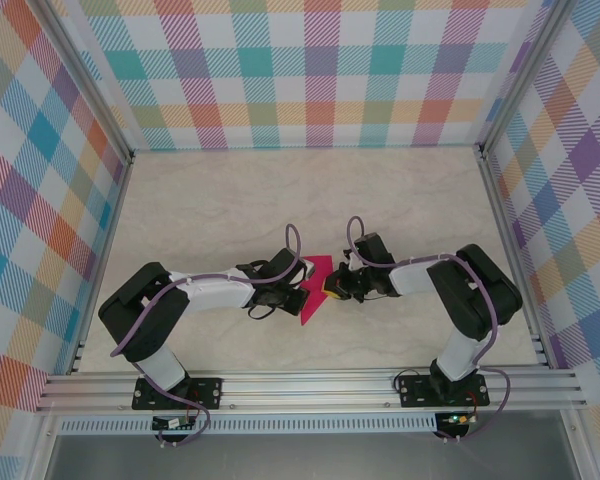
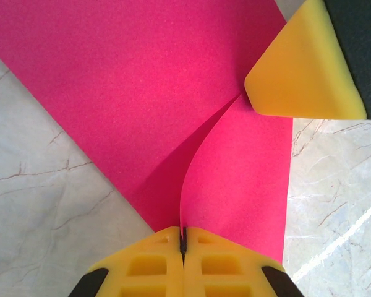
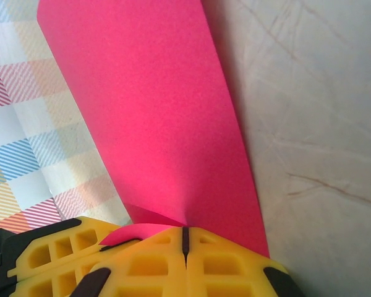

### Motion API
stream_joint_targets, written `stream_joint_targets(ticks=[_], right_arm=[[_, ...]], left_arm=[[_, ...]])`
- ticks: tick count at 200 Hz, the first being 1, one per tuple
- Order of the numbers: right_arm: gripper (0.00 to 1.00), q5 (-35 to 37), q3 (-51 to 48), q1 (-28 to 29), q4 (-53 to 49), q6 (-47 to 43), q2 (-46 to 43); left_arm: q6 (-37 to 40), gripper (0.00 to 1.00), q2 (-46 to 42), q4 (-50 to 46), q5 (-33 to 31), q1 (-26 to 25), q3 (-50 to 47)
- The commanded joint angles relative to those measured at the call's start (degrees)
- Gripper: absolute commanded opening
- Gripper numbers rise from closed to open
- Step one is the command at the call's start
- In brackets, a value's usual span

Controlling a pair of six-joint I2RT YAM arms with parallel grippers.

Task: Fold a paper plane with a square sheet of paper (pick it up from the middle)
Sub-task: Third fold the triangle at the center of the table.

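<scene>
The square sheet of paper, bright magenta, sits between my two grippers at the table's near middle. My left gripper is shut on its edge. In the left wrist view the yellow fingertips pinch a raised curved flap of the sheet. My right gripper is shut on the opposite side, and its yellow finger shows there at top right. In the right wrist view the gripper clamps the sheet, which rises away from it. The left gripper's fingers hold a flap beside it. A paper plane is out of view.
The pale marble table stretches away behind the grippers. Checked walls close it in at the back and both sides. An aluminium rail carries both arm bases at the near edge.
</scene>
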Motion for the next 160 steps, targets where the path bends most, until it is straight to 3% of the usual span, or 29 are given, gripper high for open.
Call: stream_joint_targets(ticks=[1, 51, 96, 160], right_arm=[[0.00, 0.5, 1.1, -1.1, -4.0, -2.1, -2.3], [0.00, -0.7, 3.2, -2.9, -5.4, -5.1, 0.6], [0.00, 4.6, 4.1, -3.1, -11.8, -6.3, 3.3], [0.00, 3.7, 7.9, -3.9, -17.0, -9.0, -2.6]], left_arm=[[1.1, 0.00, 3.1, -4.4, -0.3, 0.1, -2.2], [1.2, 0.00, 3.0, -4.5, -0.3, 0.1, -2.3], [1.2, 0.00, 2.9, -4.6, -0.5, 0.1, -2.5], [1.3, 0.00, 2.3, -5.1, -0.8, 0.1, -2.6]])
